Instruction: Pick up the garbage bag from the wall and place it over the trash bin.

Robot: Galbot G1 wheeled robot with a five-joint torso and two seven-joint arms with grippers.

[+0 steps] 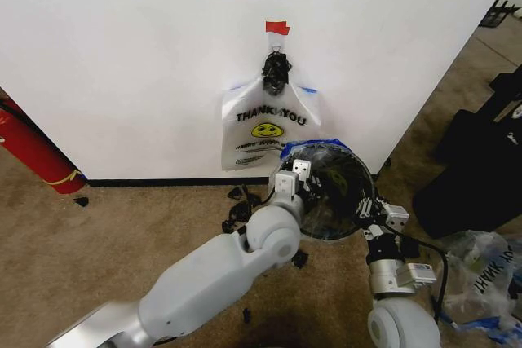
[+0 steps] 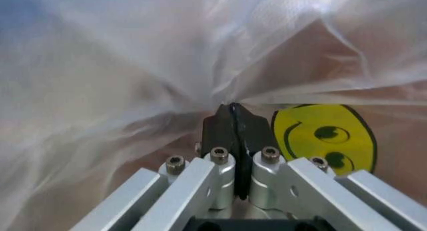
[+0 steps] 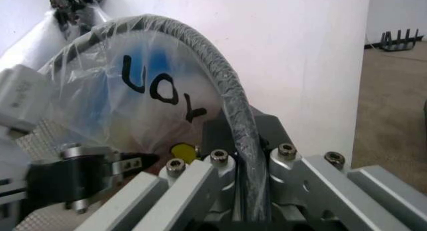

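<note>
the right (image 1: pixel 369 211) gripper pinches the garbage bag's (image 1: pixel 269 128) edge over the upright trash bin's (image 1: pixel 336 193) rim; the left is at the bag's film inside the bin's mouth.

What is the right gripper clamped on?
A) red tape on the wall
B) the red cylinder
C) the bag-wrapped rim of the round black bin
C: the right gripper is shut on the round black trash bin's rim, wrapped in the thin translucent white garbage bag.

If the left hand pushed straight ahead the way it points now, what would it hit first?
Probably the garbage bag itself. The left hand is shut on a pinch of its film, and more film with the yellow smiley lies directly ahead. What is behind it cannot be told.
</note>
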